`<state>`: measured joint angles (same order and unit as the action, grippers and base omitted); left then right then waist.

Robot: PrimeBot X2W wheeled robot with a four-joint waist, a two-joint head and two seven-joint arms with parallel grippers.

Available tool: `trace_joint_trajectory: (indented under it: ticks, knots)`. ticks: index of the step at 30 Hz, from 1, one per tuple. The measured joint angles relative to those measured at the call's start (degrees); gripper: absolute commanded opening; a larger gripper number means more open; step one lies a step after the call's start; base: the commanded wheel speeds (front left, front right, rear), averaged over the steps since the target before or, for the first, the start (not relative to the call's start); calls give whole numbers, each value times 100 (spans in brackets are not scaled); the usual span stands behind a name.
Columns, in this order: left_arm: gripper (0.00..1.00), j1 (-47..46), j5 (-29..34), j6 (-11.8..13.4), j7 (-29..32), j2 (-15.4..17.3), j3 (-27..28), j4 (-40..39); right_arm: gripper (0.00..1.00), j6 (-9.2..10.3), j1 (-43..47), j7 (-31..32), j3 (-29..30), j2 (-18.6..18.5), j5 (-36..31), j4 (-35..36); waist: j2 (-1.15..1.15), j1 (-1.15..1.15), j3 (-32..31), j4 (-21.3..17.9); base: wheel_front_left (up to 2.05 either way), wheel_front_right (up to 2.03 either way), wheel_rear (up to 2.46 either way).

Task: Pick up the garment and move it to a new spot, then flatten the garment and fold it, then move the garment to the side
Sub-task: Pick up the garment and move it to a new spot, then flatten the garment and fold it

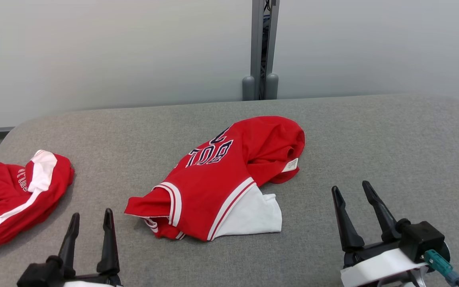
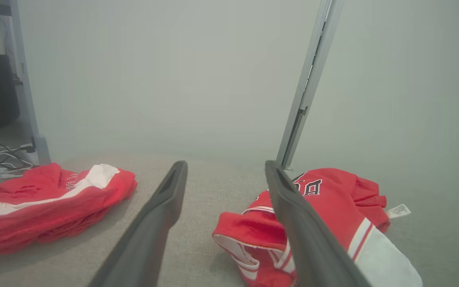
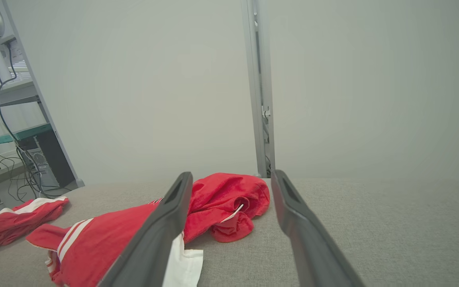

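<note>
No step appears done: garment (image 1: pixel 221 179) lies crumpled between left hand (image 1: pixel 91 213) and right hand (image 1: pixel 350 185); both spread, empty.

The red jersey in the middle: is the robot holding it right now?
No, the red jersey lies crumpled on the grey table, while the left tool and right tool stand open, apart from it.

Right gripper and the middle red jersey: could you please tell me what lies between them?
Bare grey fabric surface; the head view shows the right gripper apart from the red jersey.
</note>
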<state>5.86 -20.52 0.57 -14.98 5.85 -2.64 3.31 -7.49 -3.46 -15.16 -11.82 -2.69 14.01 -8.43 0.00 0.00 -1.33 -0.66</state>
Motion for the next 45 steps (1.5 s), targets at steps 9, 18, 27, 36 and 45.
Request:
trace_joint_trajectory:
  ticks: [9,18,27,36,45]
  knots:
    - [100,349,358,-101,-1,-247,172,266,100,-1,173,0,-24,1,-93,-40,0,0,-116,-38,0,0,0]
    - [100,326,398,-211,-1,-296,129,658,100,0,172,0,-53,1,-87,-102,0,0,-158,-2,0,0,0]
    - [100,301,375,-253,-1,-302,58,805,100,0,171,0,-43,1,-85,-124,0,0,-159,-21,0,0,0]
    - [100,2,89,-434,-1,-303,-397,1187,100,0,160,0,-47,1,-85,-122,0,0,-57,-36,0,0,0]
    - [100,-900,-300,-631,169,-308,-1271,2054,100,0,75,0,-59,1,-86,-100,0,0,195,-51,0,0,0]
